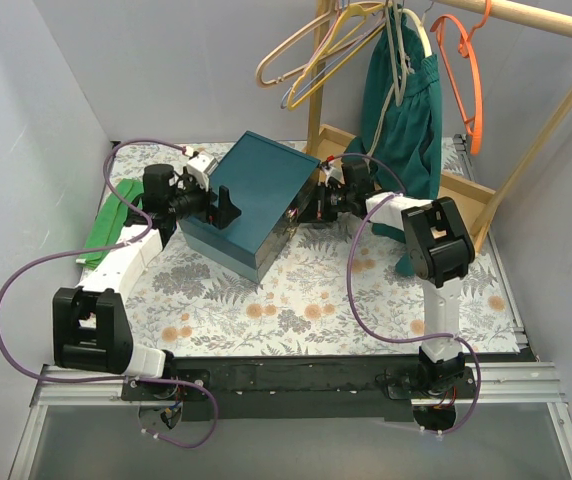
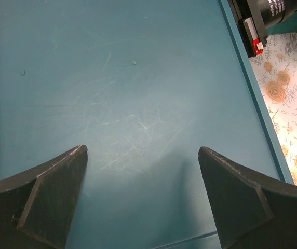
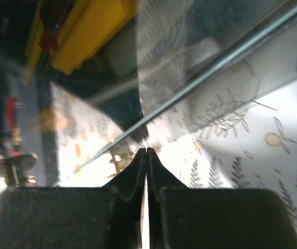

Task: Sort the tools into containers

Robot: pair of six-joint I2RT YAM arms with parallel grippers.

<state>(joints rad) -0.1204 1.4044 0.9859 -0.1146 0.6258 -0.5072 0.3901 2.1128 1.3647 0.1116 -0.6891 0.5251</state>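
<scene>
The dark teal box lies at an angle mid-table. My left gripper hovers over the box's scratched lid, jaws wide open and holding nothing. My right gripper is at the box's right end. Its fingers are pressed shut, with nothing seen between them. Their tips sit right at the edge of a clear drawer tray. A yellow-handled tool and something red show blurred through the plastic, and a gold clasp sits lower left. No other tools are in view.
A wooden rack base stands at the back right, with a teal cloth and coloured hangers hanging from its rail, one of them orange. A green flat object lies at the left edge of the floral tablecloth.
</scene>
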